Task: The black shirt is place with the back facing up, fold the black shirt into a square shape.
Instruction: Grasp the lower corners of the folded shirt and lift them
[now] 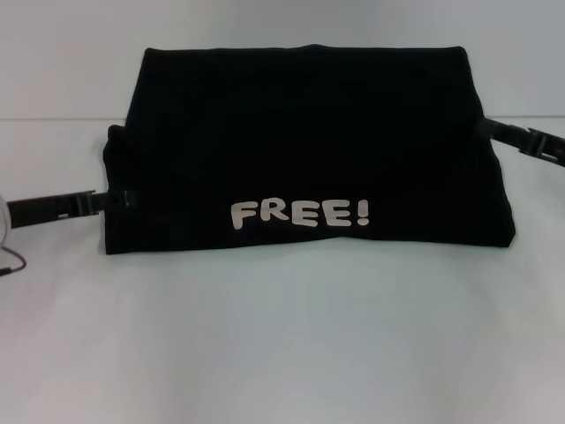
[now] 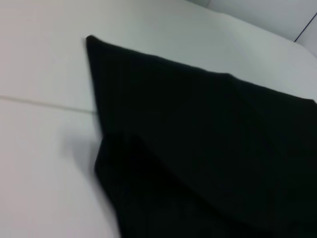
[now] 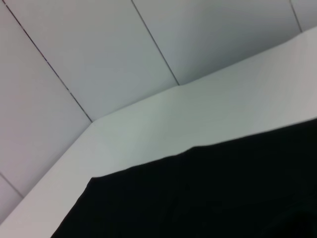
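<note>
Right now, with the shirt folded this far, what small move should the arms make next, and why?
Probably draw only the right gripper outward, and move the left one to grip the front left corner of the shirt. It already lies as a flat folded block on the table, print facing up. The left gripper sits at its left edge and the right gripper at its right edge, so backing the right one off avoids dragging the fold.

White table [image 1: 282,353] fills the head view; thin seam line [image 2: 44,103] crosses its surface; pale panelled wall [image 3: 99,49] behind, dark joints between panels.
</note>
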`<state>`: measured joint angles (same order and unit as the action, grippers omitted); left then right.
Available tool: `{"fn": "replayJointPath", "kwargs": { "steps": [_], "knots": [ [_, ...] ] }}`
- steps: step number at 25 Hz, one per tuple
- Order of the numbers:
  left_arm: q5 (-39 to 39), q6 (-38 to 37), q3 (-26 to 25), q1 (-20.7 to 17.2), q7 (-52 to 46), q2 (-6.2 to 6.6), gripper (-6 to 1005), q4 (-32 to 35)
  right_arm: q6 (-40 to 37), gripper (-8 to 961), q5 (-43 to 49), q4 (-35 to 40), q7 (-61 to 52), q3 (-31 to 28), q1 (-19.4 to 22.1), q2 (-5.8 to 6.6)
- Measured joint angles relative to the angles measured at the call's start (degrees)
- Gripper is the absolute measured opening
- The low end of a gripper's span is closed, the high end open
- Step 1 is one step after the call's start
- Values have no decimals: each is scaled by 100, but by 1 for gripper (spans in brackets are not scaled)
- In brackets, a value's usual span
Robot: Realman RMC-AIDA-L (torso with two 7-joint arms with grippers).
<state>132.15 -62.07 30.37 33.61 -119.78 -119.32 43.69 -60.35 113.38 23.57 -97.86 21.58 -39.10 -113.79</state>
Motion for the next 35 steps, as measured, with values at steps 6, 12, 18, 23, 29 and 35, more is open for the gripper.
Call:
{"fn": "replayJointPath", "kwargs": {
  "steps": [6, 12, 18, 23, 29, 35],
  "knots": [
    [340, 23, -4, -115, -201, -15, 831, -13, -104, 686, 30, 6, -20, 8, 235, 39],
    [472, 82, 12, -56, -505, -22, 826, -168, -68, 687, 30, 7, 6, 14, 278, 35],
    [510, 41, 54, -28, -502, -21, 822, -240, -29, 687, 30, 7, -5, 13, 238, 33],
    [522, -6, 100, -29, -473, -21, 818, -240, -17, 687, 28, 8, -3, 13, 217, 33],
    [511, -21, 305, 21, -445, -24, 813, -237, -16, 686, 25, 7, -5, 13, 217, 33],
    [516, 40, 382, 105, -364, -30, 808, -237, -10, 686, 25, 8, -17, 13, 219, 33]
  ]
}}
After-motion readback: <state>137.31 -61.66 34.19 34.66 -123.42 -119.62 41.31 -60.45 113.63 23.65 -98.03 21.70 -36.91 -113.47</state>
